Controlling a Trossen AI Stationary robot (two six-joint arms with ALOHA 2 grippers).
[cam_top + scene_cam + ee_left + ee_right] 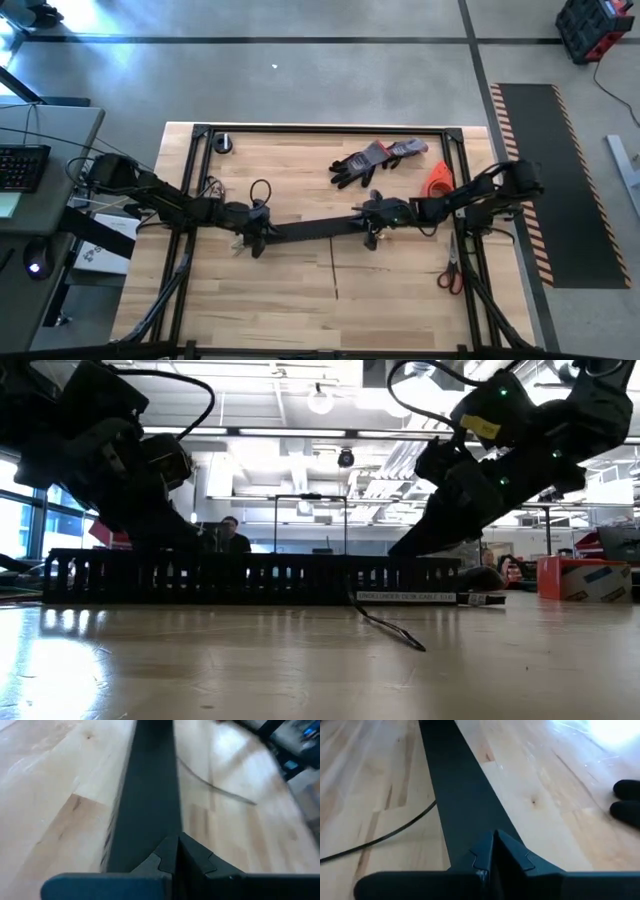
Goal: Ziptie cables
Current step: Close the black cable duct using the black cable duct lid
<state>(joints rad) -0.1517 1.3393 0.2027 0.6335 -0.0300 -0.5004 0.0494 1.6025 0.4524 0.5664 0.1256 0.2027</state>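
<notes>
A long black slotted duct (315,228) lies across the middle of the table and stands on its base in the low view (250,575). Its flat black top runs down the middle of both wrist views (147,795) (455,790). My left gripper (258,232) (172,857) is shut over the duct's left end. My right gripper (375,215) (492,852) is shut over its right end. A thin dark cord (390,625) (380,837) lies loose on the table on the duct's near side. The purple, grey and reddish cables do not show. My left gripper comes at the duct's flat top (150,835) near its left end, slanting down from the table's left, its shut fingers along the duct. The fingers hide whether they touch it. The duct stays on the table. My right gripper comes at the duct's flat top (465,830) near its right end, slanting down from the table's right, its shut fingers along the duct. The fingers hide whether they touch it.
A pair of dark gloves (378,160) and an orange tool (437,180) lie at the far right. Red-handled scissors (450,270) lie at the right edge, a tape roll (223,143) at the far left. A black frame (200,130) borders the table.
</notes>
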